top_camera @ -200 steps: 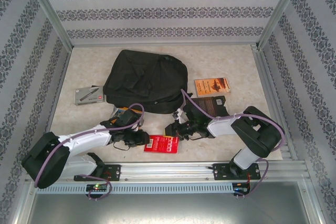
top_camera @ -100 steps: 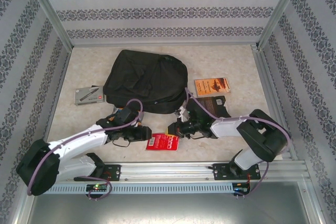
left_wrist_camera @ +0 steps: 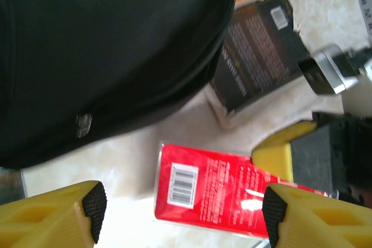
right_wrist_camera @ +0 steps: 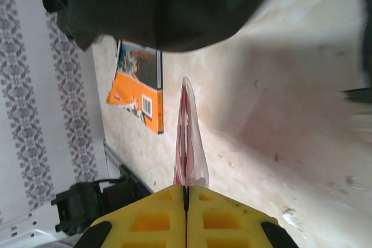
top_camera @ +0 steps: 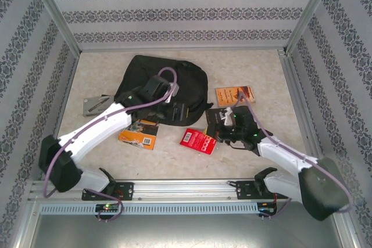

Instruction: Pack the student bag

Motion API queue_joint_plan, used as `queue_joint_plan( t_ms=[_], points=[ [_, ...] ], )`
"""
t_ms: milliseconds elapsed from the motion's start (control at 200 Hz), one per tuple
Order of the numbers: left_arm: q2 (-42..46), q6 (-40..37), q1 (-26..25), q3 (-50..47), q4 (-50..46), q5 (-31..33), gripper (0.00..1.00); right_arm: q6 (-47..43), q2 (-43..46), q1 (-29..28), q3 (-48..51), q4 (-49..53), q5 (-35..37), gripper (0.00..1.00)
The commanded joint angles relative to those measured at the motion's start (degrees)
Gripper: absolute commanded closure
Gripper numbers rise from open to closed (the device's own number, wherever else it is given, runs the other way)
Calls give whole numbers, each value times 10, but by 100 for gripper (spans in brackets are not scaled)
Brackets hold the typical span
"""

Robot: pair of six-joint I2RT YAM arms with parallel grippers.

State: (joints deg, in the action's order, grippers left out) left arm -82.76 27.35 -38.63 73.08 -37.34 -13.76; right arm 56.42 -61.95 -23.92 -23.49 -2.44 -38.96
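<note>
Student bag [top_camera: 152,79]: black, upper centre, on counter [top_camera: 256,68]. Left gripper [left_wrist_camera: 181,204]: jaws wide, empty. Right gripper [right_wrist_camera: 186,193]: jaws pinching edge of red packet [top_camera: 198,141].

I see the student bag [top_camera: 139,76] as matt black cloth, softly creased. The red packet [left_wrist_camera: 197,193] is glossy film that catches a highlight. The dark book [left_wrist_camera: 256,56] has a smooth paper cover. The tabletop [top_camera: 261,68] looks smooth and marbled. The left gripper [left_wrist_camera: 183,207] has yellow plastic jaws with black rubbery pads [left_wrist_camera: 94,201].
</note>
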Motion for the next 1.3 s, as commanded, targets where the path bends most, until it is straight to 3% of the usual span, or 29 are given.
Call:
queue_joint_plan(
  t_ms=[0,235,415,809,964,1294],
  points=[
    [-65,-68,-5,94,-73,54,24,-35,57,38,-4,103,29,100],
    [-228,-100,-6,299,-139,99,20,-70,192,138,-26,256,91,100],
    [-340,-116,-17,431,-191,105,17,-101,241,216,-41,322,104,100],
    [-470,-135,-46,574,-247,164,19,-136,234,240,-55,333,104,100],
    [-484,-145,-45,577,-246,188,33,-140,239,246,-60,338,100,100],
    [-475,-164,-40,598,-251,191,90,-139,254,247,-92,349,104,100]
  ],
)
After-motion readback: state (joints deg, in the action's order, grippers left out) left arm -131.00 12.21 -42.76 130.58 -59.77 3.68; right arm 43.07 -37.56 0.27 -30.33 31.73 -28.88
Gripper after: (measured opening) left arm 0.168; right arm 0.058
